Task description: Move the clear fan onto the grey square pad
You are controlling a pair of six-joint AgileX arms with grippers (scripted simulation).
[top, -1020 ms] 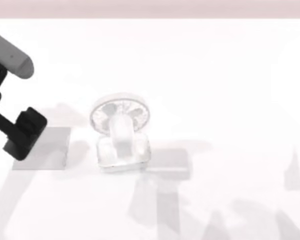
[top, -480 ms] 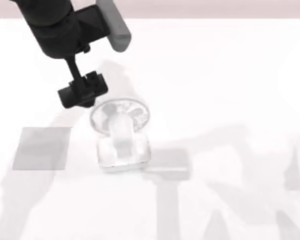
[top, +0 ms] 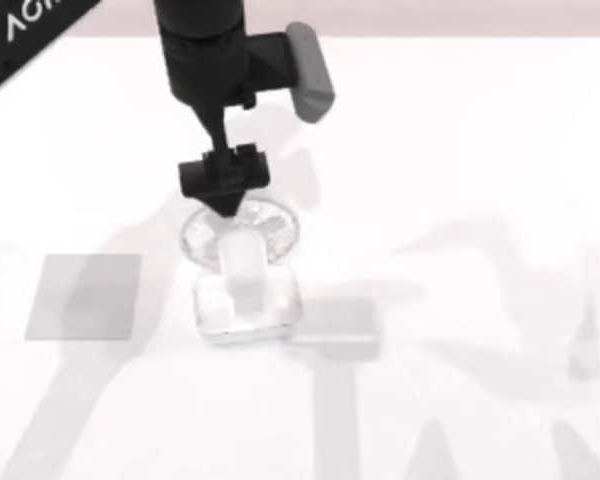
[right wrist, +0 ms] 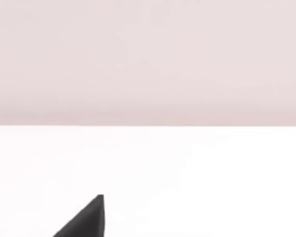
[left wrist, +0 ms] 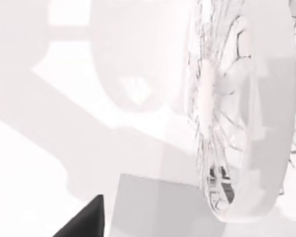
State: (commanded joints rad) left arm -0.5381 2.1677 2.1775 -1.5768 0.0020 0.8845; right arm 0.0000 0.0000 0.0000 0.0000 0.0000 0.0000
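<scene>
Whitish translucent clear fan, pale grey square pad, black tool.

Right wrist camera: the bare white bench runs out to a straight far edge, and beyond that edge rises a plain pinkish-grey wall. Over the bench's near part one dark, pointed fingertip of the right pincer pokes into view. Only that tip shows.
</scene>
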